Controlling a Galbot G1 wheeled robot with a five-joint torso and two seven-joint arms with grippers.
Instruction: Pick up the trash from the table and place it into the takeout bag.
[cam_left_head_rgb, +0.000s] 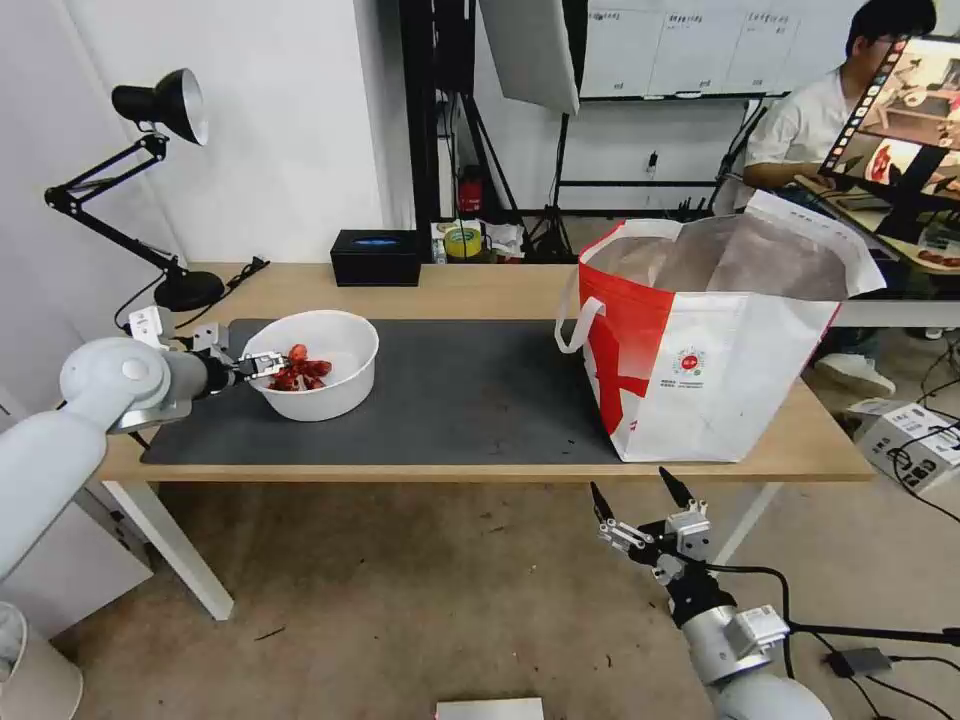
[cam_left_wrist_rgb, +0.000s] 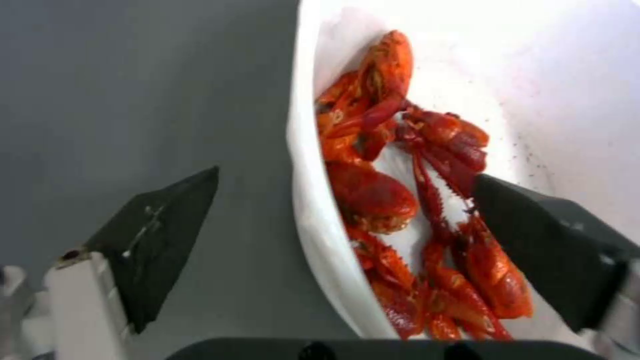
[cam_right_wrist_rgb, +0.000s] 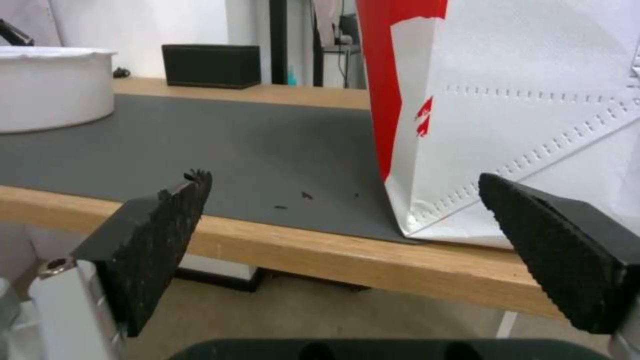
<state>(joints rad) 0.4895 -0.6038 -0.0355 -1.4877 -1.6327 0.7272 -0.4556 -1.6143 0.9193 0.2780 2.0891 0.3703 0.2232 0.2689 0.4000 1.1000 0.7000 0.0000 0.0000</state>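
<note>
The trash here is a white round bowl (cam_left_head_rgb: 335, 345) holding red food scraps (cam_left_head_rgb: 298, 375), standing on the left part of the table (cam_left_head_rgb: 480, 285). My left gripper (cam_left_head_rgb: 258, 366) is open and straddles the bowl's left rim. In the left wrist view, one finger (cam_left_wrist_rgb: 157, 240) is outside over the mat and the other finger (cam_left_wrist_rgb: 553, 245) is inside the bowl (cam_left_wrist_rgb: 320, 240) beside the scraps (cam_left_wrist_rgb: 373, 195). The takeout bag (cam_left_head_rgb: 720, 370) stands open at the table's right end. My right gripper (cam_left_head_rgb: 640, 495) hangs open below the table's front edge, close to the bag (cam_right_wrist_rgb: 520, 100).
A dark grey mat (cam_left_head_rgb: 450, 400) covers the middle of the table. A black box (cam_left_head_rgb: 375, 257) sits at the back edge, and a desk lamp (cam_left_head_rgb: 165, 100) stands at the back left. A cardboard box (cam_left_head_rgb: 915, 440) and cables lie on the floor at right.
</note>
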